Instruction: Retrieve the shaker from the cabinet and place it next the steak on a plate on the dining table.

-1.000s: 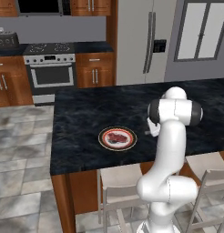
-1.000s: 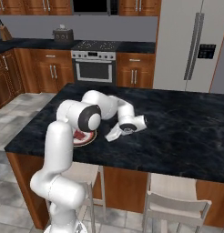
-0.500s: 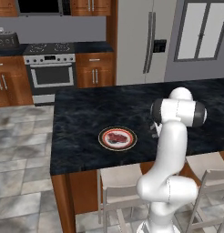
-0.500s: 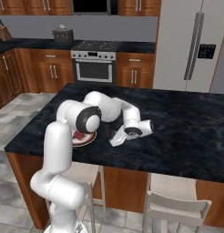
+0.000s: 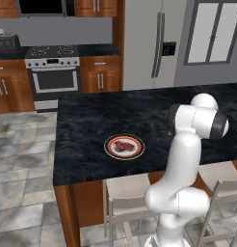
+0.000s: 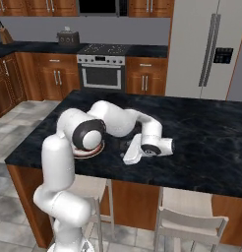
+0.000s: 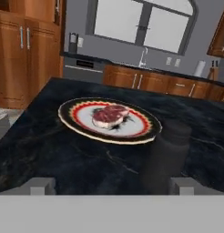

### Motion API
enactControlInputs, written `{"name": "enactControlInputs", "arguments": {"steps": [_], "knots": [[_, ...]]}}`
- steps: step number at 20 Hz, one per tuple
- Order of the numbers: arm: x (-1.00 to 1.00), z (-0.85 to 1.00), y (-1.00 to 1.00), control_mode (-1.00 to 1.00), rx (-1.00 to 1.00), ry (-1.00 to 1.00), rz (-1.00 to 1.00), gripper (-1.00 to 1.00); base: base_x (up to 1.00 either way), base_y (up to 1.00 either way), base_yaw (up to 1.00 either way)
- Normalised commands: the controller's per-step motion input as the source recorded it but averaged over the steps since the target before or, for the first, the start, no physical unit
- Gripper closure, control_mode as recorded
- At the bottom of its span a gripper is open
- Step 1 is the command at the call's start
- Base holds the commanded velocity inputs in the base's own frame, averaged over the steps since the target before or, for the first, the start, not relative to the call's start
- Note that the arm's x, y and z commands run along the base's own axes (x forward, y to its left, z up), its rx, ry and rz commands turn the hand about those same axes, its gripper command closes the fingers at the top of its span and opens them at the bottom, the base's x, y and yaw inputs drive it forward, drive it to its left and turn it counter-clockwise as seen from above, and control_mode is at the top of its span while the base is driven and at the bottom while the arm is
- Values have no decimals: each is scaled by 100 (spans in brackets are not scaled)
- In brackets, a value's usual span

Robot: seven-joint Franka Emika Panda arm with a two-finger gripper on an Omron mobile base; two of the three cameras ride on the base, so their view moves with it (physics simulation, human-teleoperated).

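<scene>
I see the tool (image 7: 109, 185) spread wide; the dark upright cylindrical shaker (image 7: 167, 152) stands between its tips, lower right of the red-rimmed round plate (image 7: 75, 119).

Left base view looks down from behind the arm's left over the dining table (image 5: 91, 120), right base view from behind its right, both catching the plate (image 5: 124, 146), while the hand view skims low and close across that plate toward a window.
</scene>
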Motion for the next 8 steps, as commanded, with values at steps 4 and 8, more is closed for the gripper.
{"name": "enactControlInputs", "arguments": {"steps": [4,8], "knots": [[-100,82,60,-100,0,-34,0,-100,0,0,0],[-100,81,67,-100,-8,-32,-2,-100,0,0,0]]}}
